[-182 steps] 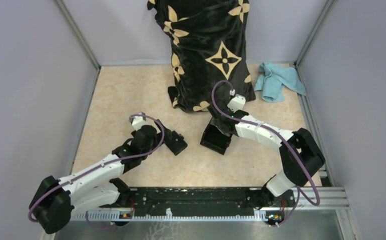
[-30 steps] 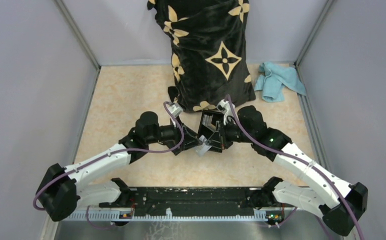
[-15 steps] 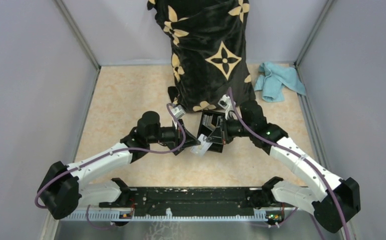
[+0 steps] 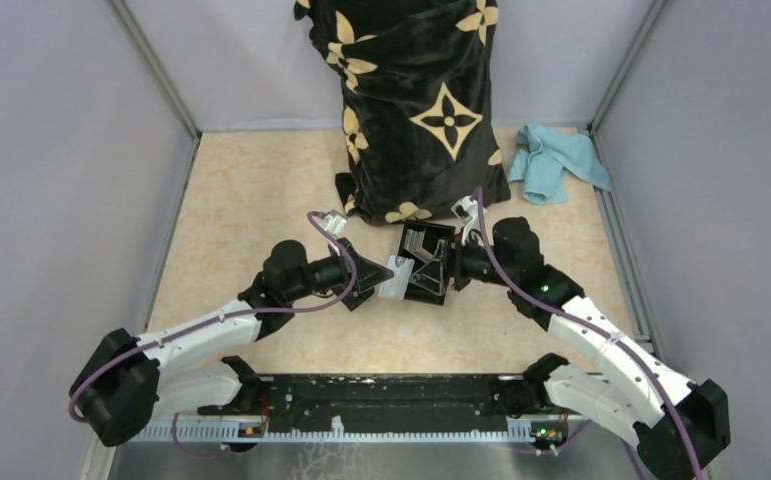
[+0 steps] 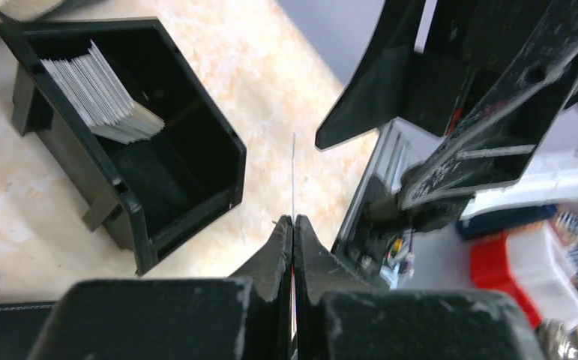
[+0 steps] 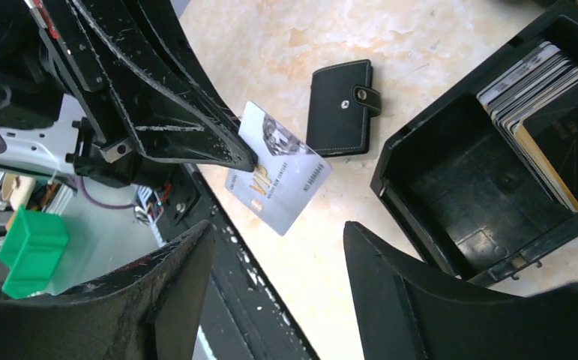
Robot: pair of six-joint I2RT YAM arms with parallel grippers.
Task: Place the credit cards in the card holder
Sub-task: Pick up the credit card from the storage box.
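A rigid black open-topped box (image 6: 450,210) sits near the middle of a beige marbled worktop (image 4: 251,190), with both arms reaching toward it. The left end effector (image 5: 293,225) is just left of the box, clenched on a silver-grey plastic credit card (image 6: 278,169) marked "VIP". The card is held tilted, clear of the worktop. The right end effector (image 6: 278,234) hovers at the box's right side, fingers spread with nothing between them. A small flat black leather-like card holder (image 6: 342,105), closed by a snap strap, lies on the worktop just beside the box on the left arm's side, apart from the held card. Inside the box, a stack of credit cards (image 6: 529,79) leans against one end, mostly pale with an orange-gold one. Beyond the box rises a tall black fabric bundle with gold flowers (image 4: 416,100). A light blue cloth (image 4: 556,160) lies to the right of the bundle.
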